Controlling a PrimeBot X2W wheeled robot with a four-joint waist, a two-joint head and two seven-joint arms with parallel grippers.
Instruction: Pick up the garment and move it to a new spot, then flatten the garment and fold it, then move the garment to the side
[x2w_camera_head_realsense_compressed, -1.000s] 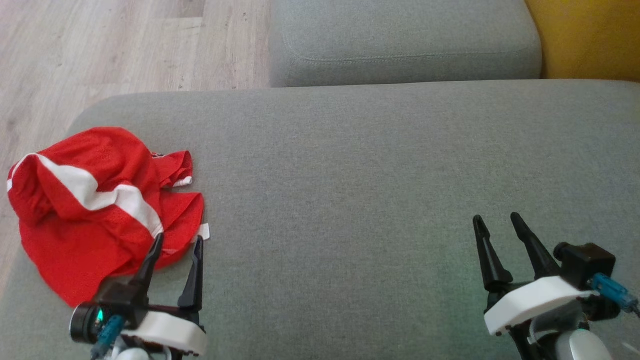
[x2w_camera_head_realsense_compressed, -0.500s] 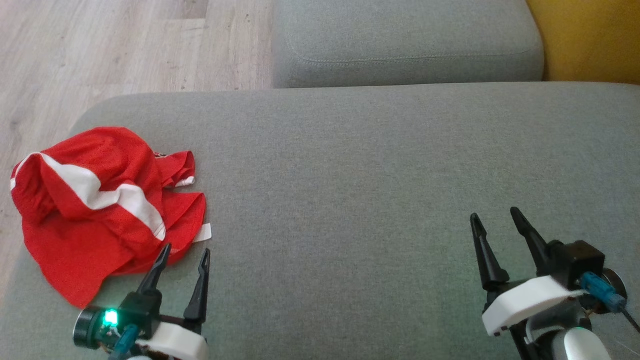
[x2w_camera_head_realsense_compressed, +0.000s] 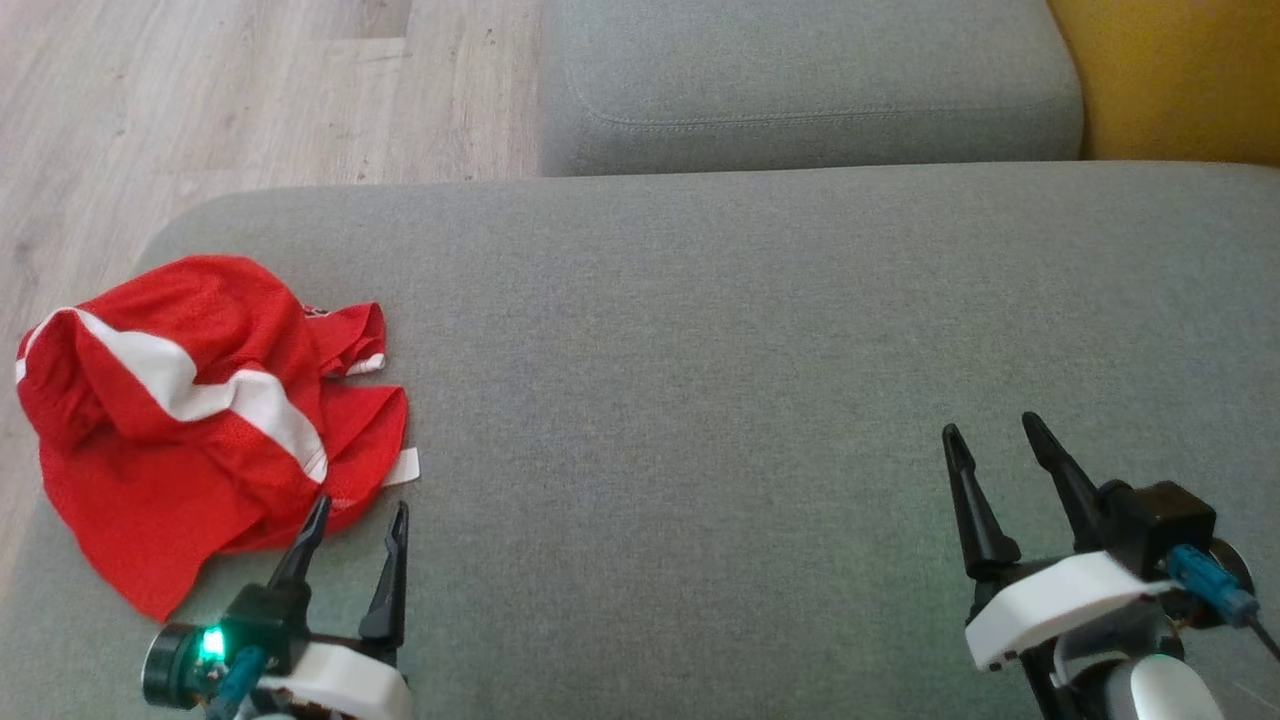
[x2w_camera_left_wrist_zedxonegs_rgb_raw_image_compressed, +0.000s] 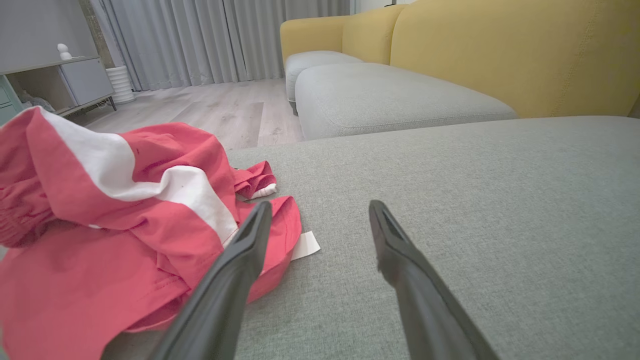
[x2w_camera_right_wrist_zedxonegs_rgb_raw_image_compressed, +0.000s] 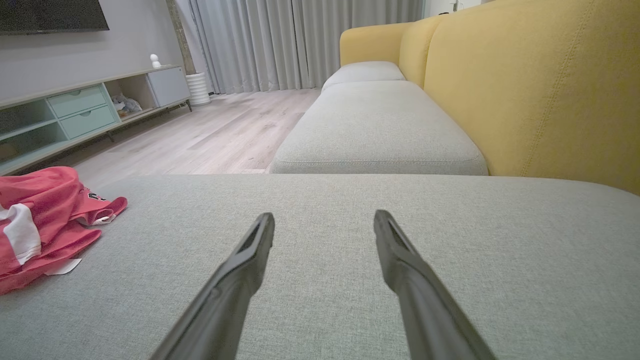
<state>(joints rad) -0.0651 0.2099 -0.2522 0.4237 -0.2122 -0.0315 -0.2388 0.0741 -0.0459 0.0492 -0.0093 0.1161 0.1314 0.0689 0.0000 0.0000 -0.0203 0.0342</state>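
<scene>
The left gripper (x2w_camera_head_realsense_compressed: 359, 506), fingers spread and empty, points at the near right hem of the crumpled red mesh garment with a white stripe (x2w_camera_head_realsense_compressed: 180, 440). The garment lies just beyond the gripper on the left end of the grey fabric cushion (x2w_camera_head_realsense_compressed: 700, 350). The right gripper (x2w_camera_head_realsense_compressed: 990, 427), likewise spread, is well apart.

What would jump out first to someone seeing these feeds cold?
The crumpled red garment with a white stripe stands out, lying at the left end of the grey cushion. The left gripper sits open right at the garment's near edge, while the right gripper is open over bare fabric far to the right. A yellow sofa back rises behind.
</scene>
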